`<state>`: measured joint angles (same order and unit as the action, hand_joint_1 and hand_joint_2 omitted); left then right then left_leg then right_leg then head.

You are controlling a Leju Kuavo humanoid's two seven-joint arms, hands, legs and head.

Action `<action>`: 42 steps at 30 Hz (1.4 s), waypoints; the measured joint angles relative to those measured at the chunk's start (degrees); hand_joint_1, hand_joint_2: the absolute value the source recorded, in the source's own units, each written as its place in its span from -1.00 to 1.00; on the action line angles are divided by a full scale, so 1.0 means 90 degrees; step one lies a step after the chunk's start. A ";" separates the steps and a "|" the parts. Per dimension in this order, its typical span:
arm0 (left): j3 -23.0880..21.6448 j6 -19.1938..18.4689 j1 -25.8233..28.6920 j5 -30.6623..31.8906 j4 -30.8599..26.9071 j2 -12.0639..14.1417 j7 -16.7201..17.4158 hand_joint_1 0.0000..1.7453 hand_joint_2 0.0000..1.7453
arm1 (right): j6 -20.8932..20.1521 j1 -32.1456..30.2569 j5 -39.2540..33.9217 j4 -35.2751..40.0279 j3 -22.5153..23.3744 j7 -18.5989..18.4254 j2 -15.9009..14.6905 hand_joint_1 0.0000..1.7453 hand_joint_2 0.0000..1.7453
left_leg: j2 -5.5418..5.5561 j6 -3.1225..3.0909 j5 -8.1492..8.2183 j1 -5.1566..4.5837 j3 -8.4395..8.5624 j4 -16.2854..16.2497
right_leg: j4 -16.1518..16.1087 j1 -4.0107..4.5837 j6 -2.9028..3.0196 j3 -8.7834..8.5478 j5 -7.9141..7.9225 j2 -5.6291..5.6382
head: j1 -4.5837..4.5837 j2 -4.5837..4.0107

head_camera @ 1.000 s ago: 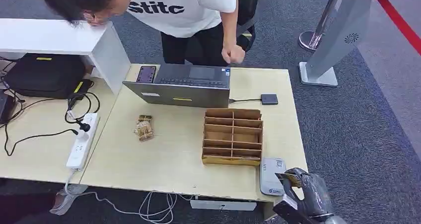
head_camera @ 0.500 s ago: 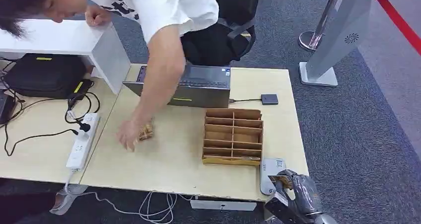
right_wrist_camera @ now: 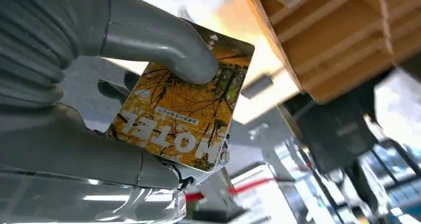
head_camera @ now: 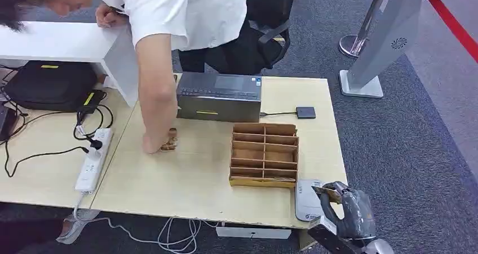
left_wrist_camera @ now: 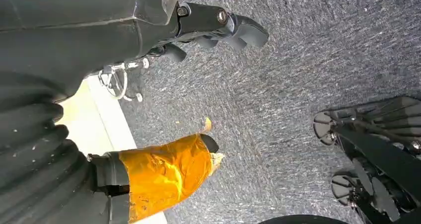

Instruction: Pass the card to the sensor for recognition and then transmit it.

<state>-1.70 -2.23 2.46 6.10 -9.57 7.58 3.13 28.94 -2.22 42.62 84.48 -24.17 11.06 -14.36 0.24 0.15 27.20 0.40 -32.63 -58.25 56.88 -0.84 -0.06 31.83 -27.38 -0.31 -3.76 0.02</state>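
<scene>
Right hand (head_camera: 345, 209) pinches the card (right_wrist_camera: 183, 114) (yellow, autumn trees) just over the grey sensor (head_camera: 308, 200) at the table's (head_camera: 186, 181) near edge. Left hand (left_wrist_camera: 149, 174) hangs, grip unclear. Farther back, a person's hand (head_camera: 152, 144) handles the cards on the table.

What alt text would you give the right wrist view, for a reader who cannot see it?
The right robot hand grips a yellow card printed with autumn trees and the word HOTEL, its grey thumb pressed on the card's face. Behind the card lies the compartmented cardboard organizer, blurred.
</scene>
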 joint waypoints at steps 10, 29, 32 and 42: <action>0.0000 0.0024 0.0000 -0.0010 0.0000 0.0000 -0.0002 -1.00 1.00 | 0.0060 0.0189 -0.0102 0.1559 0.0218 0.0156 -0.0340 1.00 1.00 | -0.0004 0.0000 0.0000 -0.0001 0.0000 0.0000 | 0.0000 -0.0001 0.0004 -0.0001 0.0004 0.0006 | -0.0002 0.0000; -0.0119 -0.0270 -0.0150 0.0364 0.0000 0.0133 0.0000 -1.00 1.00 | -0.1703 0.3950 -0.0653 -0.0082 -0.0804 -0.1465 0.0010 1.00 1.00 | -0.0019 0.0011 -0.0035 0.0002 -0.0004 0.0000 | 0.0011 0.0001 0.0017 0.0010 0.0033 0.0022 | -0.0002 -0.0002; -0.0175 -0.0301 -0.0185 0.0376 0.0000 0.0158 0.0034 -1.00 1.00 | -0.1783 0.4470 -0.0670 -0.0633 -0.0969 -0.1562 0.0233 1.00 1.00 | -0.0010 0.0016 -0.0039 0.0005 -0.0005 0.0000 | 0.0011 0.0001 0.0018 0.0010 0.0034 0.0014 | 0.0000 0.0000; -0.0270 -0.0381 -0.0218 0.0532 0.0000 0.0219 0.0049 -1.00 1.00 | -0.1991 0.5536 -0.0634 -0.2219 -0.1392 -0.1938 0.0969 1.00 1.00 | -0.0009 0.0018 -0.0040 0.0009 -0.0008 0.0000 | 0.0013 0.0007 0.0025 0.0015 0.0038 0.0018 | -0.0002 0.0000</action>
<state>-4.13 -5.66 0.49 10.88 -9.57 9.55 3.56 11.02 47.61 36.92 64.51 -36.70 -6.38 -5.64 0.16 0.31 26.84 0.48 -32.70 -58.25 57.00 -0.78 0.16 31.97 -27.04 -0.14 -3.78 0.02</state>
